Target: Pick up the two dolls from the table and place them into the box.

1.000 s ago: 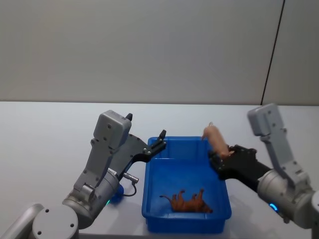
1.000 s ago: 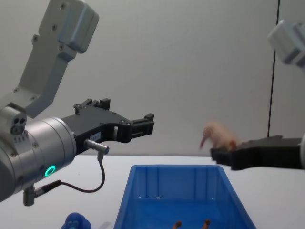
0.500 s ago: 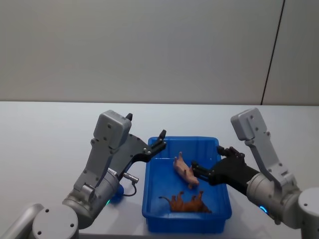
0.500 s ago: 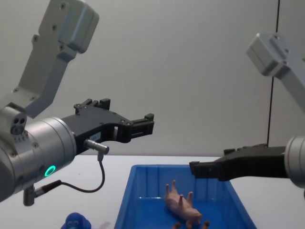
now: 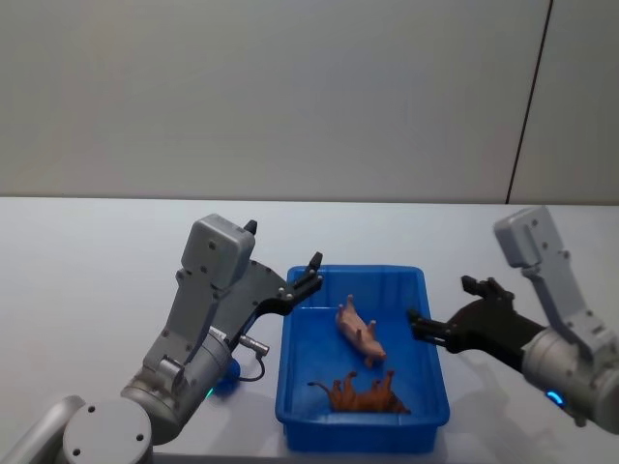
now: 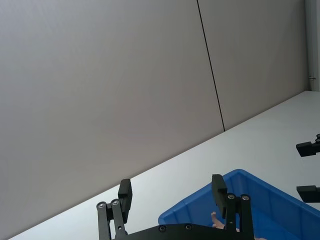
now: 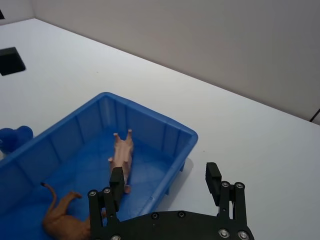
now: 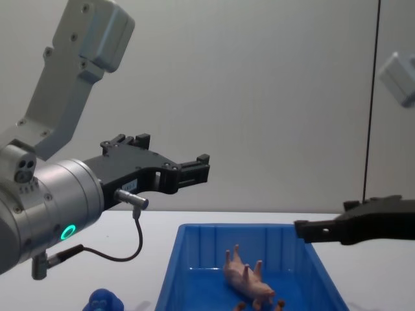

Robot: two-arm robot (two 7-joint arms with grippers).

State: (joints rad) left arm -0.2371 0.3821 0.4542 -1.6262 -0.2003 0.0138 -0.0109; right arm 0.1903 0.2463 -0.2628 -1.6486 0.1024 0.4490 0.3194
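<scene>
I see the pink doll (image 5: 360, 332) and brown doll (image 5: 368, 394) in the box (image 5: 293, 333). The left gripper (image 6: 171, 186) and right gripper (image 5: 442, 304) flank it, spread and empty (blue toy (image 5: 221, 377) nearby).

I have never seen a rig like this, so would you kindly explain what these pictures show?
This is a robot with two arms, each ending in a two-fingered hand. One picture looks down from its head, one looks forward from its chest, and one comes from each wrist. On the pale table stands a blue box. Two toy dolls lie inside it: a pink animal, legs up, and a brown one nearer the robot. The left hand hovers by the box's far left corner. The right hand is beside its right wall. Both hands are open and hold nothing.
</scene>
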